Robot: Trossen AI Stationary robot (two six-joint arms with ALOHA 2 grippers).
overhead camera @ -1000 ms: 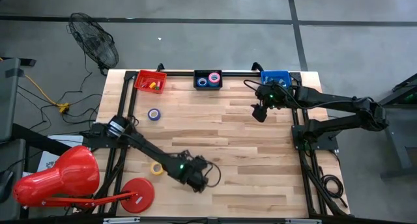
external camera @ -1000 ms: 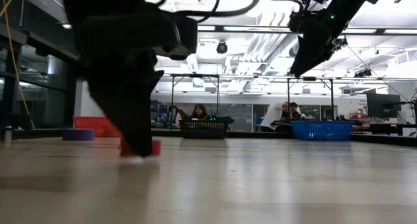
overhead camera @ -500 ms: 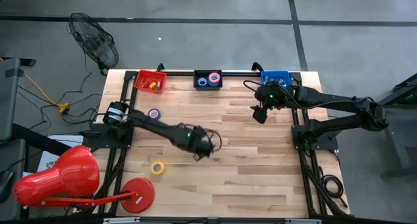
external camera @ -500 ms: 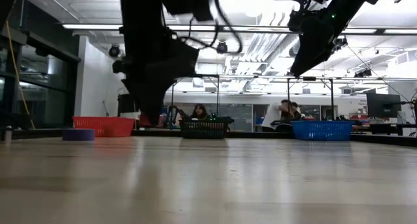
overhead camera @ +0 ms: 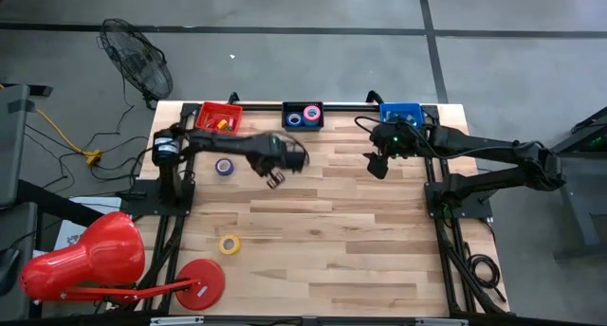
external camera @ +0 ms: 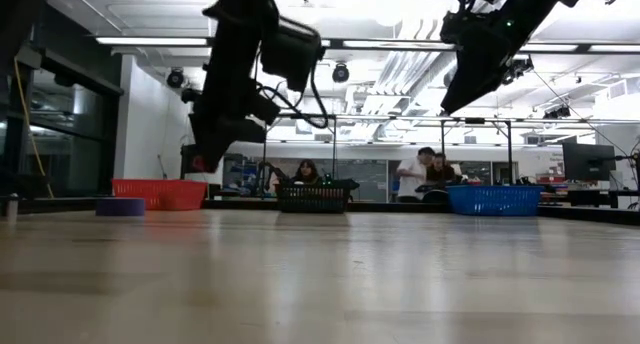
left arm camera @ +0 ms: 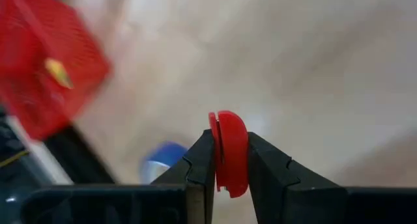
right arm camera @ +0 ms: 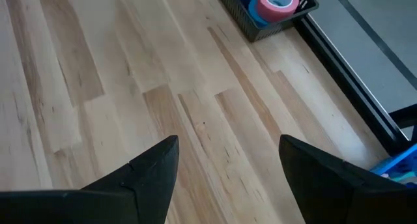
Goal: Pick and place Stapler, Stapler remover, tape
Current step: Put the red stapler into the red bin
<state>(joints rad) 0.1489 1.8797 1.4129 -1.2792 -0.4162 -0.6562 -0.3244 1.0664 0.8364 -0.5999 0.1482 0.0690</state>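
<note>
Here, the left gripper (left arm camera: 225,162) clamps one small red item (left arm camera: 229,152). Two tape rolls (overhead camera: 225,166) lie loose; three bins (overhead camera: 219,117) line twelve o'clock. The right gripper (right arm camera: 228,159) hangs wide open.

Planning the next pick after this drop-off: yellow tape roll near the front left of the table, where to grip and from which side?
The yellow tape roll lies flat on the table with its open centre up. Probably best to come straight down, one of the fingers in the hole and one outside, pinching the ring wall. Nothing crowds it; the red disc sits apart.
</note>
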